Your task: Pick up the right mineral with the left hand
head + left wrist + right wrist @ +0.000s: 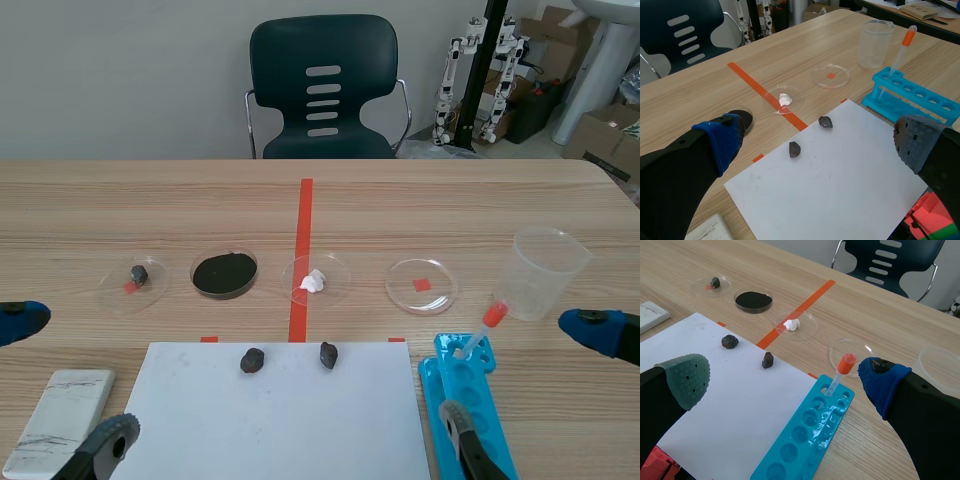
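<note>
White paper [280, 420] lies along the worktop's [150, 200] near edge. By the near-left corner hangs the left hand [816, 145], released, its fingers wide apart. Ahead of it, at the sheet's far edge, sit two dark stones. The left mineral [795, 149] is closer, and the right mineral [825, 121] lies beyond it, toward the worktop's right edge. That stone looks stubby, perhaps slightly longer near-to-far. The right hand [786, 382], also released, seems about as near.
</note>
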